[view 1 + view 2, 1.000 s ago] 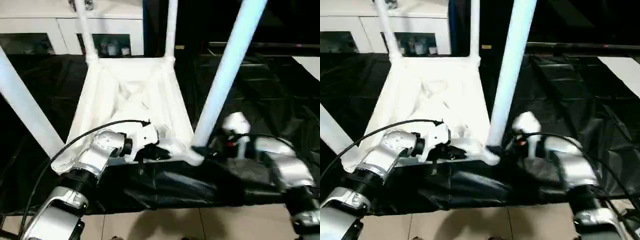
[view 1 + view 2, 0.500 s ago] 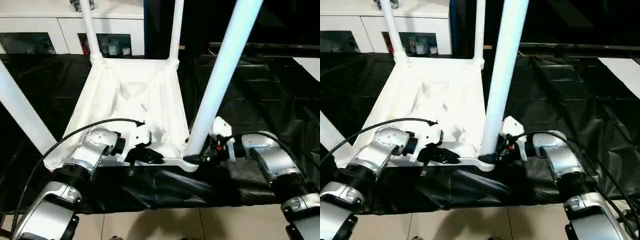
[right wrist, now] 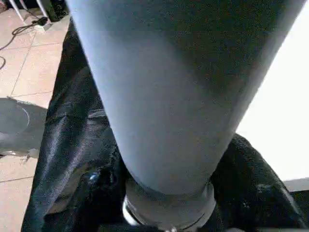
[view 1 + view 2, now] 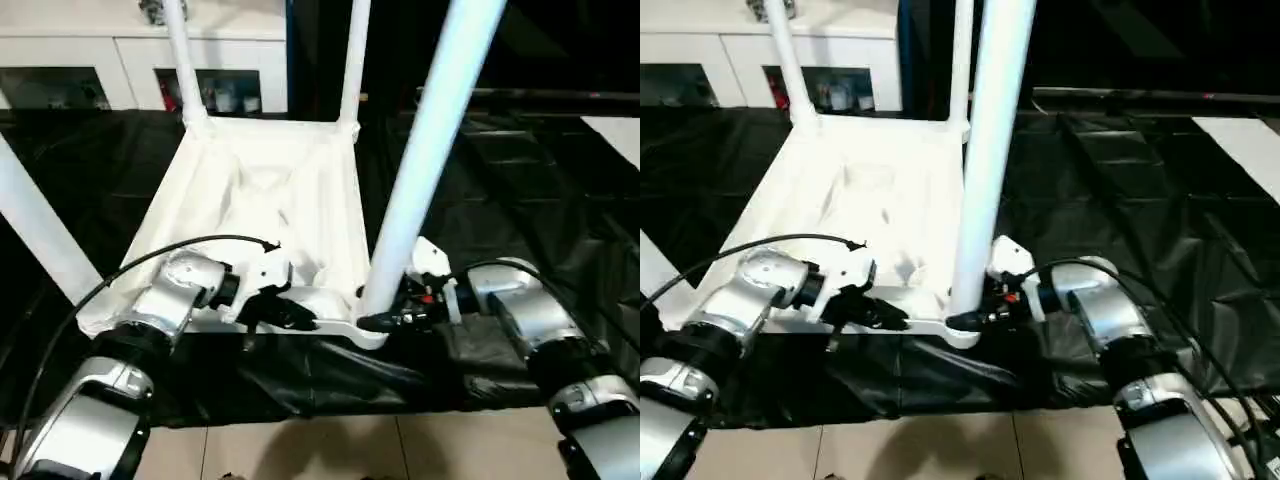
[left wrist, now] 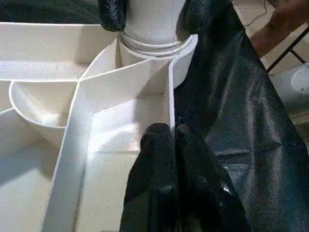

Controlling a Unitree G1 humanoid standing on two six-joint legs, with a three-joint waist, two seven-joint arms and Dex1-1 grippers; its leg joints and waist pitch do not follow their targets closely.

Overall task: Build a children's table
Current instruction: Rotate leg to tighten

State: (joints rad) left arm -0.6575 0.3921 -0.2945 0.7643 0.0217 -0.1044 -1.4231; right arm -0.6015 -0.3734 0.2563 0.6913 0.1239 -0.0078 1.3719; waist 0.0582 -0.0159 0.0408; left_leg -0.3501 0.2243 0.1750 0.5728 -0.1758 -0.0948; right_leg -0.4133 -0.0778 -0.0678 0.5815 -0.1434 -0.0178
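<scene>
black sheeting (image 4: 520, 170) covers the work surface, with pale floor tiles (image 4: 300, 450) along its near edge and a white cabinet (image 4: 90, 60) with glass doors behind it; small items sit behind the glass, too small to tell apart.

one tabletop (image 4: 270, 190) lies upside down on the sheeting, ribbed underside up, its long axis running away from the robot toward the cabinet. four tube legs stand in its corner sockets, pointing upward: two far legs (image 4: 182, 60) and (image 4: 350, 60) by the cabinet, a near left leg (image 4: 35, 235) leaning out toward the left, and a near right leg (image 4: 425, 160) rising steeply and tilting a little to the right.

two pincers work at the near edge. the left pincer (image 5: 173, 140) has its black fingers pressed together, nipping the thin upright rim of the tabletop near the near right corner socket (image 5: 154, 46). the right pincer (image 4: 385, 320) sits at the base of the near right leg, one black finger (image 5: 112, 12) on each side of the tube just above the socket collar; the fingers stand about the tube's width apart and touch it.

a person's hand (image 5: 285, 21) shows beyond the sheeting's edge in the left wrist view.
</scene>
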